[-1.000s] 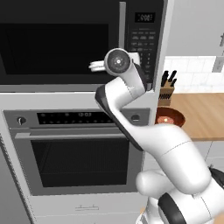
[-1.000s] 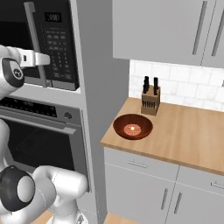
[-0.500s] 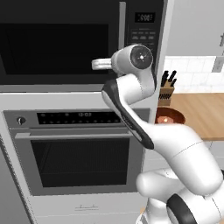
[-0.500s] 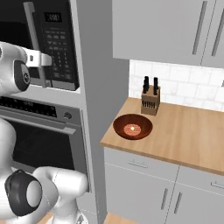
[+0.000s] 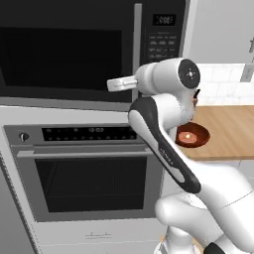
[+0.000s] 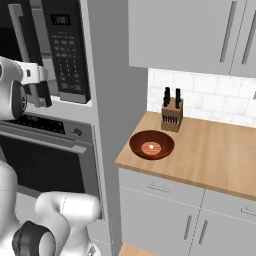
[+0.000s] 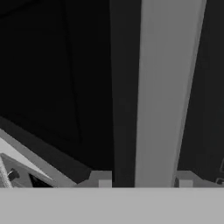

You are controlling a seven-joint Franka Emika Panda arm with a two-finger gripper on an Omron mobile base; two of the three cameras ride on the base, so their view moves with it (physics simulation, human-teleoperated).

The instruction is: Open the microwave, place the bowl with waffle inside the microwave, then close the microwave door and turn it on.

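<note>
Counter (image 6: pixel 220 150): 1 bowl with waffle (image 6: pixel 151 144); 1 microwave door (image 5: pixel 64 49) partly open.

Home kitchen, built-in microwave (image 5: pixel 74 49), wall oven (image 5: pixel 84 168), wooden counter (image 6: pixel 210 155), knife block (image 6: pixel 172 115)

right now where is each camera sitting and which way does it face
Left base view: behind the arm's left, facing the partly open microwave door and oven; the white arm crosses it.
Right base view: behind its right, facing keypad and counter; arm at left edge.
Hand view: on the hand, looking along the pincer at the silver handle, which sits between its tips.
Both base views share the bowl with waffle.
</note>
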